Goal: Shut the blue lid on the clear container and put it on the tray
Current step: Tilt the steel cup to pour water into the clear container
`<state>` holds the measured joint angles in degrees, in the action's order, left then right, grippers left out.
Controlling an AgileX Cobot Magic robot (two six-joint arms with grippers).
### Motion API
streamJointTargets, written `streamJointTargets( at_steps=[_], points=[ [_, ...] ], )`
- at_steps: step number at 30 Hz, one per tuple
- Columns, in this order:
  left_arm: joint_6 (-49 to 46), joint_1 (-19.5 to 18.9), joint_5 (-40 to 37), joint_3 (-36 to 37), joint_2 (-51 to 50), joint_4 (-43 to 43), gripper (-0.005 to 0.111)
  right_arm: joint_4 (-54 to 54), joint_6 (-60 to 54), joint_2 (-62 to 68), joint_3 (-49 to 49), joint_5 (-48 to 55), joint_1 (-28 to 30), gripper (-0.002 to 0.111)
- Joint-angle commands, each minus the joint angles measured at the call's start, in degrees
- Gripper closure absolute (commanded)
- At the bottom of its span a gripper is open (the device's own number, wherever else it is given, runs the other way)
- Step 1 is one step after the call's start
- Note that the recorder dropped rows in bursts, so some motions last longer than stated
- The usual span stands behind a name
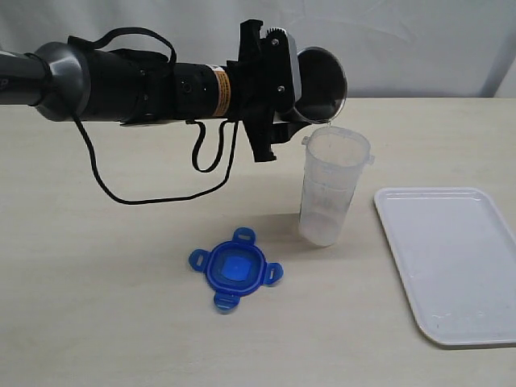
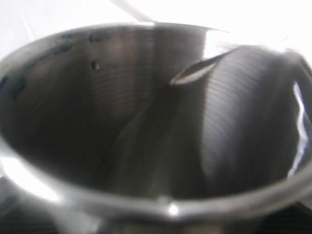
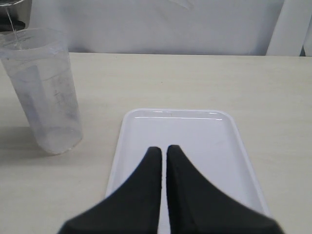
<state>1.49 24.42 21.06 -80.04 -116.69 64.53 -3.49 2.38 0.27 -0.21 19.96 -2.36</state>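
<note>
The clear container (image 1: 332, 187) is standing open on the worktop (image 1: 97, 306), blue lid (image 1: 235, 269) lying at its 7 o'clock, tray (image 1: 451, 258) at 3. My left jaws are gripping a tilted steel cup (image 1: 321, 85) wide (pouring in, so lidding waits); right jaws are hanging shut, empty.

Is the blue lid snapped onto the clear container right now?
No, the blue lid lies flat on the table, apart from the open clear container.

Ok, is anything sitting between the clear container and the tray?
No. Only bare tabletop separates the clear container from the tray. The exterior and right wrist views both show nothing in that gap.
</note>
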Motion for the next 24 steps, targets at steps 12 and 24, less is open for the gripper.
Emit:
streamJointTargets(
  at_steps=[12, 24],
  points=[
    [-3.2, 0.0, 0.3, -0.8, 1.2, -0.8, 0.107, 0.1, 0.0, -0.3, 0.2, -0.2, 0.2, 0.104],
    [-4.6, 0.0, 0.3, -0.8, 1.2, -0.8, 0.107, 0.1, 0.0, -0.3, 0.2, -0.2, 0.2, 0.104]
  ],
)
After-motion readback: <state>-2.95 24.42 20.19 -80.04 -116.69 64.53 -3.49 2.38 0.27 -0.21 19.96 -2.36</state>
